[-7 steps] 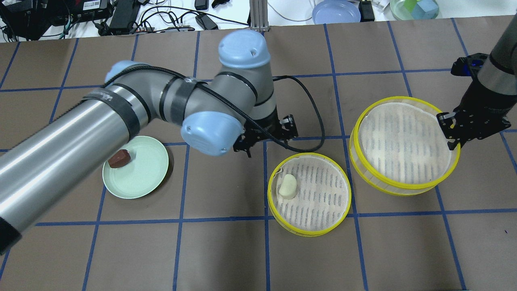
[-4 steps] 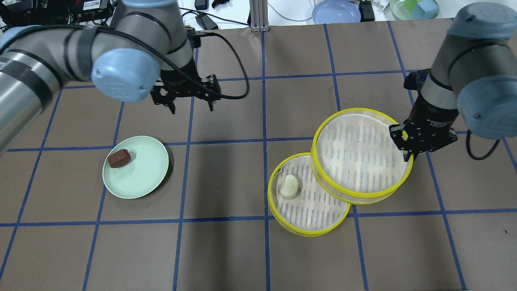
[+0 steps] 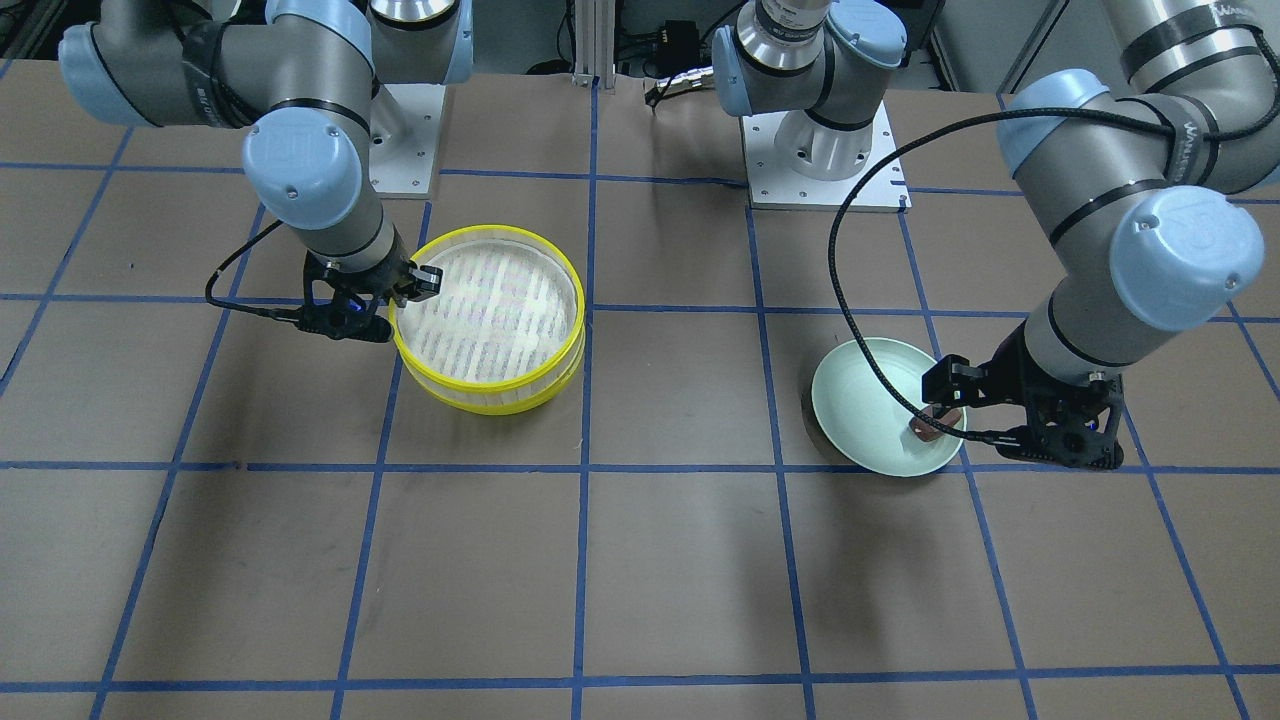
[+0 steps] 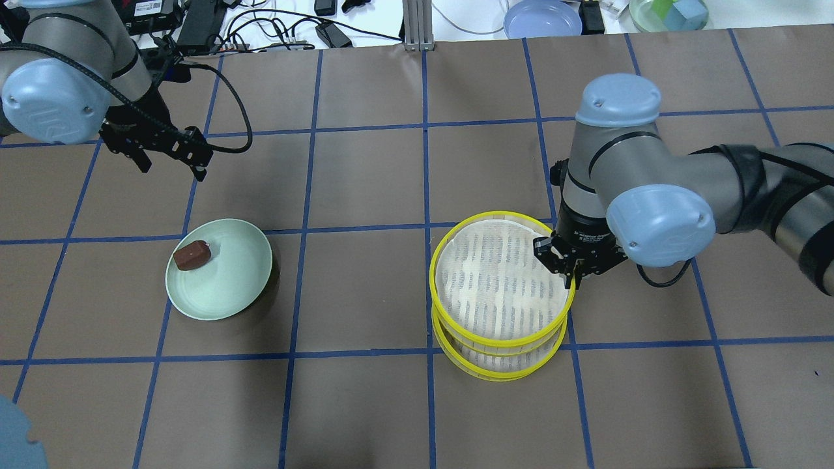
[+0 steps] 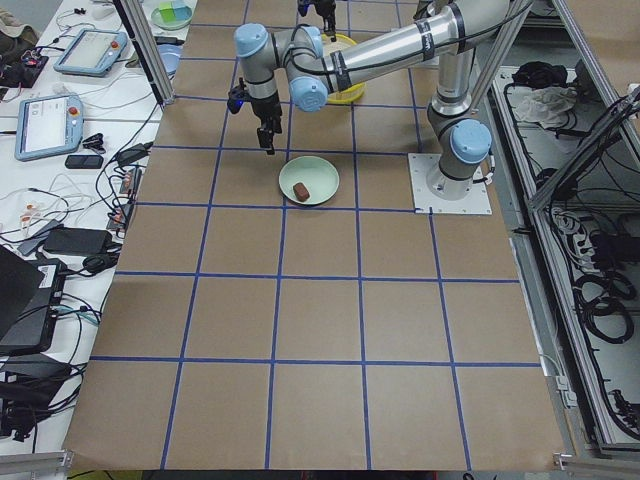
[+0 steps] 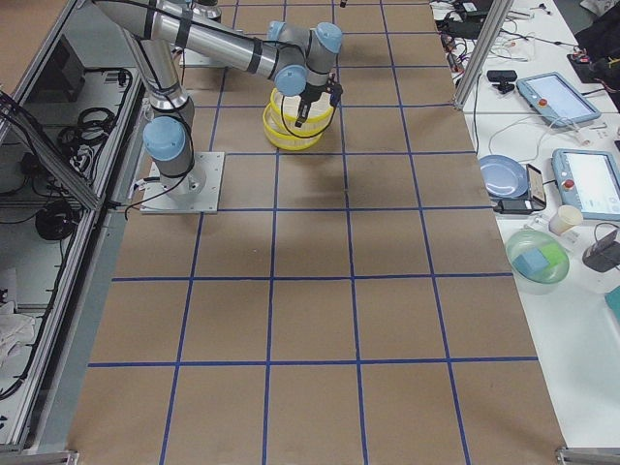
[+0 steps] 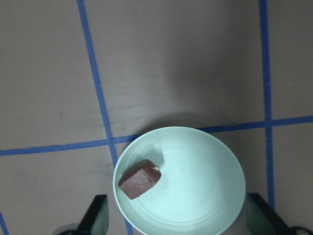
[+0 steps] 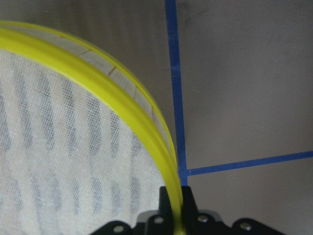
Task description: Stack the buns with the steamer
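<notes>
Brown paper taped into blue squares covers the table (image 3: 640, 560) in the front-facing view. At left centre my right gripper (image 3: 395, 300) is clamped on the left edge of the upper steamer tray (image 3: 490, 310), round and shallow with a bright yellow rim and white slatted floor. At lower right my left gripper (image 3: 1020, 420) hangs above the edge of a pale green round plate (image 3: 865, 420), half hiding the dark reddish-brown blocky bun (image 3: 928, 430).

From overhead, the upper tray sits at centre right almost squarely over the lower steamer tray (image 4: 502, 376), an identical yellow-rimmed round. The right gripper pinches the top rim on its right side. The plate is at centre left, with the bun on its left part. My left gripper shows at upper left, fingers spread and empty.

The two end views show the tiers as one stack, though I cannot tell whether the top one is fully seated.

My left wrist camera looks straight down on the plate. The bun is left of centre, and the fingers (image 7: 98, 218) stand wide apart at the bottom corners. In the right wrist view, the fingers are shut across the yellow rim at bottom centre.

I judge the tray stacking done or nearly so. The pale bun shows in no view; if it lies in the lower tray, it is covered. What remains is to release the rim and move the brown bun into the top tray.
</notes>
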Tool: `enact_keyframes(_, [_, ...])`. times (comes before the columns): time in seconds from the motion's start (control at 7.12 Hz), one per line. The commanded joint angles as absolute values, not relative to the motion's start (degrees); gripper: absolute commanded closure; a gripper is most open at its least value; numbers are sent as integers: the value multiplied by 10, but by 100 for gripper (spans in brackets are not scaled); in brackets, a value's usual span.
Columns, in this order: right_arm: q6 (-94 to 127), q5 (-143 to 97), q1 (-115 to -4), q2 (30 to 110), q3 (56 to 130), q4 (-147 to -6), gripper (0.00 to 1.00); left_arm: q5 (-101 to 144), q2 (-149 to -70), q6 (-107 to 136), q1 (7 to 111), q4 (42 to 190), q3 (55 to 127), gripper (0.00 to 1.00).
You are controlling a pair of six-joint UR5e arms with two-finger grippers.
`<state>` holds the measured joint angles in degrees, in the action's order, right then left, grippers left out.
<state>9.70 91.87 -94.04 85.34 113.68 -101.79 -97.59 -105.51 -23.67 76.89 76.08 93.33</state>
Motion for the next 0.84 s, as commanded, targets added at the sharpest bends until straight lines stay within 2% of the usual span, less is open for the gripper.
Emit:
enact_keyframes(0.0, [34,922,-947,859,1143,-1017,100,-976,-1088,-289,755,695,983,0])
enact_keyframes(0.28, [-6,935,-947,885,1143,-1007,100,-976,-1122,-317,755,686,993,0])
enact_keyframes(0.7, [-77,944,-939,879,1143,-1011,100,-976,-1147,-326,754,688,994,0])
